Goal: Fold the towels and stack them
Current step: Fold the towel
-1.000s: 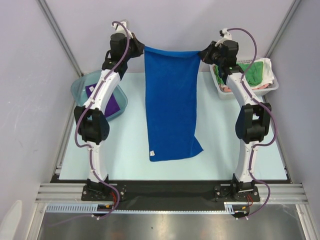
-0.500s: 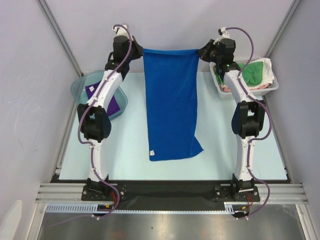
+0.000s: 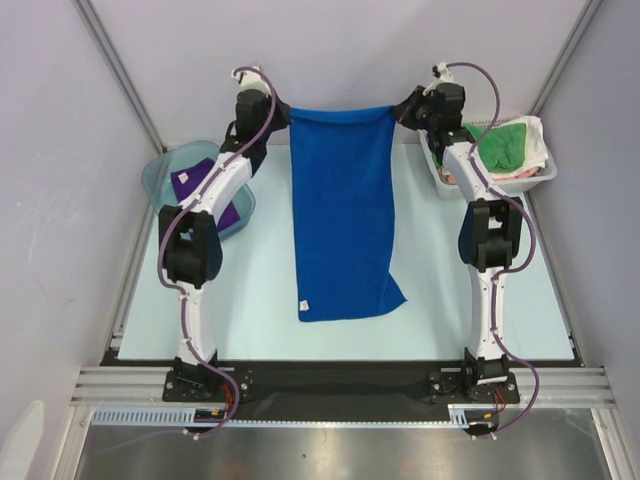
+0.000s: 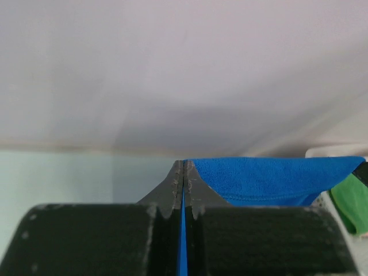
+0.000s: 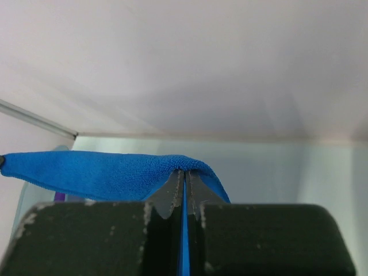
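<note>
L claw [image 3: 283, 113], R claw [image 3: 399, 108] clamped tight on blue towel [image 3: 343, 210] far corners; near edge on table [image 3: 250, 300].

Desk [image 3: 250, 300]: pale mint surface, dark strip along the near edge at 6 o'clock.

Blue towel [image 3: 345, 230]: laid lengthwise down the centre, the near end resting flat on the desk toward 6 o'clock, the far edge raised off it at 12 o'clock. A white tag [image 3: 302, 304] is noted at its near-left corner.

Translucent blue bowl [image 3: 156, 178]: set at 10 o'clock, by the left edge.

White basket [image 3: 505, 186]: set at 2 o'clock, by the right edge.
</note>
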Robot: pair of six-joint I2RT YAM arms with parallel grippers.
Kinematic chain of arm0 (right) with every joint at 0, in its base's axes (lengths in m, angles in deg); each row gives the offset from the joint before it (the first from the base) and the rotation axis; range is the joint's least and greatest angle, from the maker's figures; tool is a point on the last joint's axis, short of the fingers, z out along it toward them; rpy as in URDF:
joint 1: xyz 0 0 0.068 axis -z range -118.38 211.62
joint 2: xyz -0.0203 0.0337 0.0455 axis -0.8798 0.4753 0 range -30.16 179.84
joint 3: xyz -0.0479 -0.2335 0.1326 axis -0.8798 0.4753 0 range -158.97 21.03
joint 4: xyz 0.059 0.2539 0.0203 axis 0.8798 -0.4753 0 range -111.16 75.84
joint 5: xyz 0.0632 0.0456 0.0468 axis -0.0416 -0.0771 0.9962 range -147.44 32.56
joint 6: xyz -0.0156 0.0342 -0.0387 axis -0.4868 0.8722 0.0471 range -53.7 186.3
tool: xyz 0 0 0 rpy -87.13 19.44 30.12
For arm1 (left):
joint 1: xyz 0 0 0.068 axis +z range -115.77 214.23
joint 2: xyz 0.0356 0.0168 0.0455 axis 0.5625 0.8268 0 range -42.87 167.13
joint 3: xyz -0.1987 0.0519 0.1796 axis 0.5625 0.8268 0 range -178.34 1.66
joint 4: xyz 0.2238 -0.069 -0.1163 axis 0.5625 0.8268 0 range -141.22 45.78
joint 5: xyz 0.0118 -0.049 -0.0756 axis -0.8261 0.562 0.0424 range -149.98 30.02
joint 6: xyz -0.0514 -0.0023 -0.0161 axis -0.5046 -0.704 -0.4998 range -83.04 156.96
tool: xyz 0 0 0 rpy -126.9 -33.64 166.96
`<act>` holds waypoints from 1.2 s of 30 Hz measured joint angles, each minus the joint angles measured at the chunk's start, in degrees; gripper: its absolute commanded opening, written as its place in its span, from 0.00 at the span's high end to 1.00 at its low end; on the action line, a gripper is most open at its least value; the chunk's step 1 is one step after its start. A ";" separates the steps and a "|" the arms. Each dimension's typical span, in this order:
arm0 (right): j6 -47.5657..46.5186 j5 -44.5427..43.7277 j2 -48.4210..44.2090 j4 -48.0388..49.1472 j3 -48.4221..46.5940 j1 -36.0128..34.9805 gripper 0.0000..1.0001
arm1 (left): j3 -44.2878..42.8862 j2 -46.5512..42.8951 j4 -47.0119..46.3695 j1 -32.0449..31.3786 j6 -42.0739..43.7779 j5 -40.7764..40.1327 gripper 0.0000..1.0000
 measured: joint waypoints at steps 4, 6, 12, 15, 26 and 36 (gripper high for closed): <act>0.33 0.46 -3.30 -1.36 7.30 0.11 1.00 | 8.59 -2.93 -1.16 -0.46 -0.74 0.11 1.00; 0.57 1.03 -5.29 -2.56 11.10 0.22 1.00 | 12.83 -4.28 -1.27 -0.52 -1.25 0.35 1.00; 1.79 3.21 -12.96 -5.62 22.75 0.52 1.00 | 25.27 -10.93 -0.90 -0.87 -3.76 2.51 1.00; 2.60 4.07 -17.55 -7.78 28.48 0.76 1.00 | 29.29 -14.38 -0.13 -1.49 -5.25 4.48 1.00; 5.40 7.04 -29.97 -11.52 52.17 0.96 1.00 | 47.76 -25.55 3.13 -5.05 -9.88 10.45 1.00; 6.12 6.12 -40.11 -15.30 64.83 -0.74 1.00 | 60.46 -37.57 6.10 -8.15 -11.34 10.95 1.00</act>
